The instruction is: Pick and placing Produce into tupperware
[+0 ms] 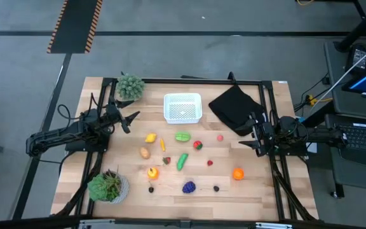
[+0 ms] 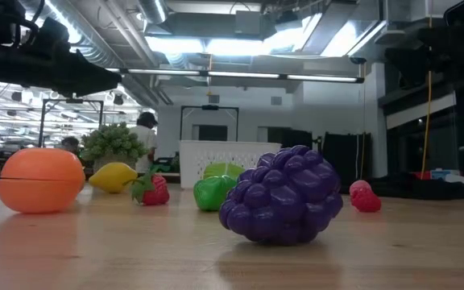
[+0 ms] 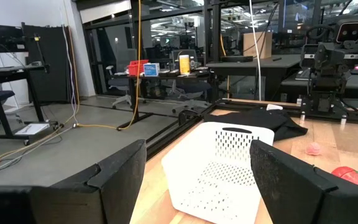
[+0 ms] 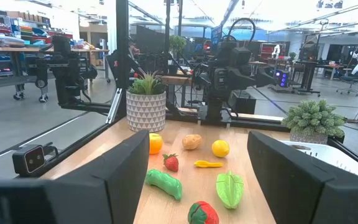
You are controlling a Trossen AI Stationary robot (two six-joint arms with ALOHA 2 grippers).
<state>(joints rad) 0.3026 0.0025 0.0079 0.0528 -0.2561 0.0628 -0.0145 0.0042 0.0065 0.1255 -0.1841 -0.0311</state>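
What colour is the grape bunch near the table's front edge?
Purple. The grape bunch shows best in the low view, filling the foreground.

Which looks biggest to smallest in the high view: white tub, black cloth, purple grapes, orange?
1. black cloth
2. white tub
3. purple grapes and orange: both far smaller, too alike to rank.

The white tupperware is sitting empty near the far edge of the wooden surface. The produce is lying scattered on the near side of it, all outside it. A black cloth is lying just to its right. The left hand is waiting open to its left, the right hand open beside the cloth.
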